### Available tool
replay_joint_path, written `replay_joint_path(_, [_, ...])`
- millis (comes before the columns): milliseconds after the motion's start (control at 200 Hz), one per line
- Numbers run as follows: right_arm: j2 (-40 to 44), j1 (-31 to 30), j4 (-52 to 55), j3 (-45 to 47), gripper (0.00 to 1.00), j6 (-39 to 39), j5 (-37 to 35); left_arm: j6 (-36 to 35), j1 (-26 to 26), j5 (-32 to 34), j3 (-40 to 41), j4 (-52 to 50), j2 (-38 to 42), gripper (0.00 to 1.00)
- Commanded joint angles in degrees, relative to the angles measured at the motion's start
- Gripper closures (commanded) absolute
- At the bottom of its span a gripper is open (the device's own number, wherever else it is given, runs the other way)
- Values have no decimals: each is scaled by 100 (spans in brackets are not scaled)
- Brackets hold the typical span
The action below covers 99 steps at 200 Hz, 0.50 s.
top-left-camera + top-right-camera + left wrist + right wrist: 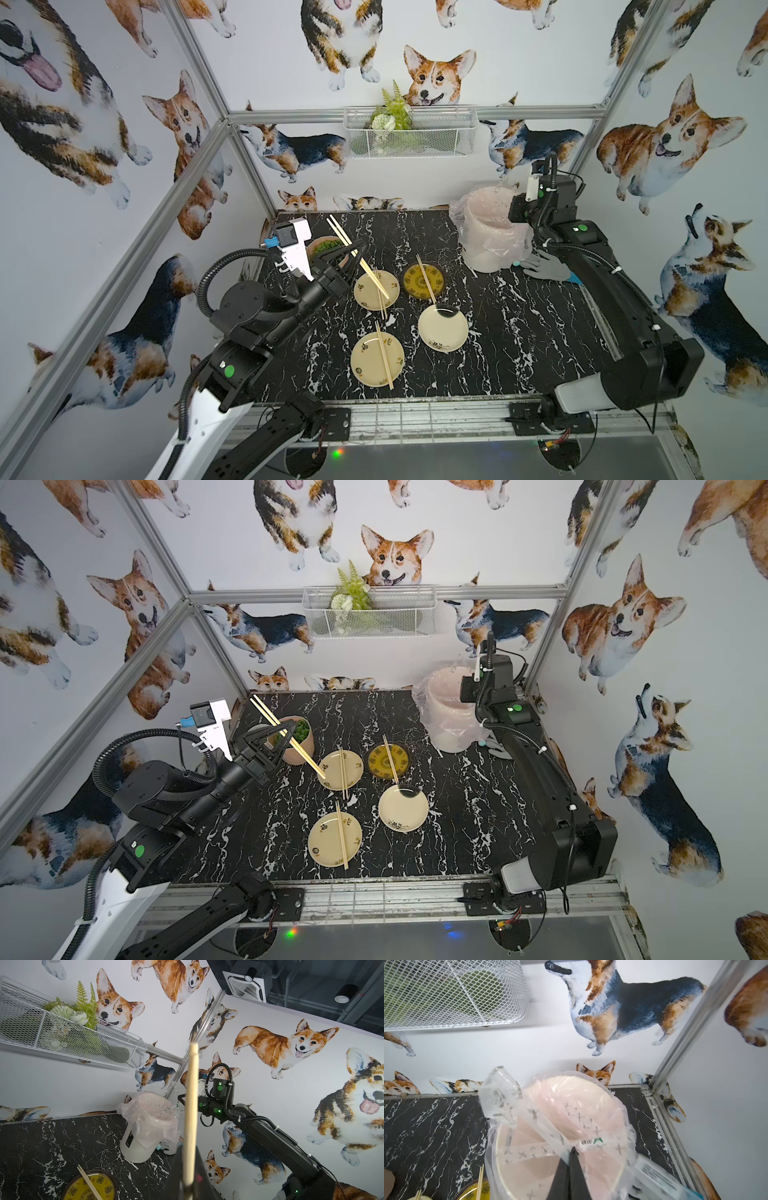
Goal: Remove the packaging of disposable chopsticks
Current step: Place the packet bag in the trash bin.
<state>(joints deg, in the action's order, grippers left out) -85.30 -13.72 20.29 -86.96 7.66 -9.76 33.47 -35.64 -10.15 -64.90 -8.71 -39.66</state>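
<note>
Illegible, blurry print on the packaging

One pair of disposable chopsticks, pale tan and bare, is pinched near its middle in the closed left gripper. It is tilted, its far end raised toward the back left and its lower end over a cream plate. A second pair lies across that plate, a third across the yellow patterned dish, and a fourth across the front cream plate, each running roughly front to back and overhanging the rim. The packaging, an empty clear sleeve printed with small crosses, is bent and crumpled and is clamped in the closed right gripper above the lined bin.
</note>
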Motion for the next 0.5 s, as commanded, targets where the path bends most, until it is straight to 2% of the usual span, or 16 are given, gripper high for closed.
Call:
replay_joint_path(0, [-583, 18, -594, -238, 100, -65, -57, 8, 4, 31, 63, 112, 39, 100])
replay_joint_path(155, [-1328, 27, 7, -735, 100, -283, -65, 36, 4, 39, 118, 111, 66, 100])
replay_joint_path(270, [-1449, 27, 387, -971, 100, -235, -21, 29, 5, 35, 118, 80, 55, 100])
replay_joint_path(395, [-1302, 27, 421, -1036, 76, -174, -23, 36, 4, 32, 136, 119, 12, 100])
replay_joint_path(425, [-1280, 27, 484, -1094, 68, -183, -43, 45, 4, 31, 136, 124, 11, 100])
replay_joint_path(491, [-1231, 27, 621, -1201, 42, -197, -36, 45, 4, 13, 152, 150, 2, 100])
